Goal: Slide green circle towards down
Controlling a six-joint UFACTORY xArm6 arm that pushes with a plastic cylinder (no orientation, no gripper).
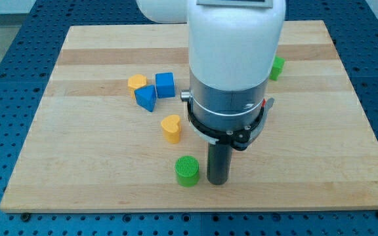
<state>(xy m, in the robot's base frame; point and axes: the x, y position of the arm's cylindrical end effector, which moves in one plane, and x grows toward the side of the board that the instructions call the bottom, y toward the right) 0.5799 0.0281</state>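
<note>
The green circle (188, 170) is a short green cylinder near the bottom edge of the wooden board (77, 164). My tip (217, 181) is the lower end of the dark rod and stands just to the right of the green circle, close to it. I cannot tell whether they touch. The arm's white and grey body hides the board's middle behind it.
A yellow heart block (171, 128) lies above the green circle. A blue block (146, 98), a blue cube (165, 84) and a yellow block (136, 82) cluster at the upper left. A second green block (277, 67) peeks out at the arm's right.
</note>
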